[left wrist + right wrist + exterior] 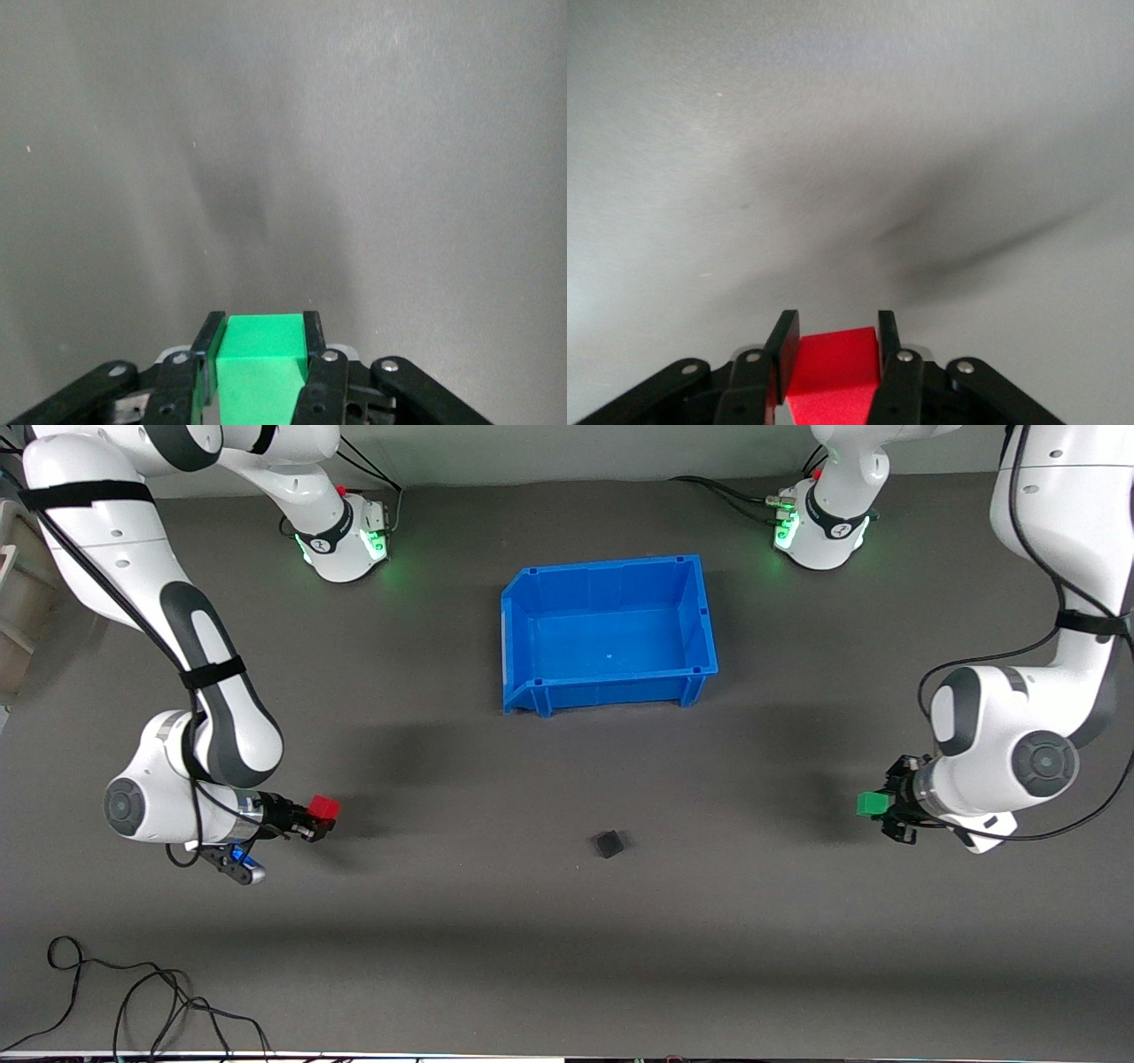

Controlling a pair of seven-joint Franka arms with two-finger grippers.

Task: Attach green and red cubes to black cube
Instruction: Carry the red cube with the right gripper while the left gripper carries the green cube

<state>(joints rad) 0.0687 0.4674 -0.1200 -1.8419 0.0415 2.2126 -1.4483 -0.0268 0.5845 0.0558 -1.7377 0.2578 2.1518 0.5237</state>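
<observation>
A: What lies lowest on the table, nearest the front camera?
B: A loose black cable (pixel 133 1001), toward the right arm's end. Above it the black cube (pixel 609 843) sits alone on the grey table (pixel 567 939).
A: And the grippers?
B: The right gripper (pixel 321 815) is clamped on the red cube (pixel 324 807), held over bare table at its own end. The left gripper (pixel 879 808) pinches the green cube (pixel 873 803) over its end.
A: Anything between them and the black cube?
B: Only open table. The blue bin (pixel 523 642) stands farther from the camera, nothing inside.
A: Any writing?
B: None readable.
</observation>
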